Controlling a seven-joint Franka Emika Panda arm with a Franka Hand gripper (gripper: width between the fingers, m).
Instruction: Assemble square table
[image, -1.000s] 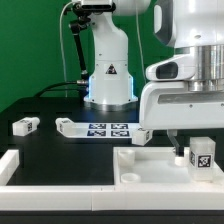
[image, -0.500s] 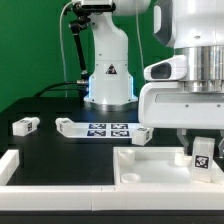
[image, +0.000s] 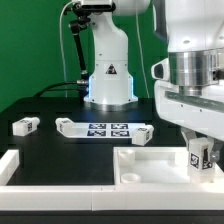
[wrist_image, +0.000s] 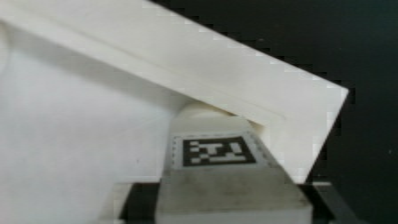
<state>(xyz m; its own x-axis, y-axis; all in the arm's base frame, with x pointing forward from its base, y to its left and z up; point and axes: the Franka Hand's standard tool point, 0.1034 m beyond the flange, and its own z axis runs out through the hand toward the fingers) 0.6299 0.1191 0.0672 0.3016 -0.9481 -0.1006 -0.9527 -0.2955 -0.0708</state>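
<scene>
Claw: the claw (image: 200, 143) is clamped on one leg (image: 200, 155). The wrist view shows that leg (wrist_image: 221, 160) standing between the dark pads (wrist_image: 139, 205).
Leg axis: upright, with its long axis vertical and in line with the claw. Its tag faces the exterior camera.
Top: the top (image: 150, 168) lies flat on the desk (image: 60, 148) at the near edge, rim up.
Key relation: the leg sits straight under the claw and inside the rim, by the top's corner at the exterior view's right. In the wrist view that corner (wrist_image: 267, 112) lies just beyond the tag.
Contact: I cannot tell whether the leg's lower end touches the top's floor.
Next move, as I judge it: open the claw and turn it back for another grip, to go on screwing the leg in.
Spare legs: one (image: 25, 125) lies at the exterior view's left. Two more (image: 68, 125) (image: 143, 133) lie at the ends of the marker board (image: 108, 129), all well apart from the claw.
</scene>
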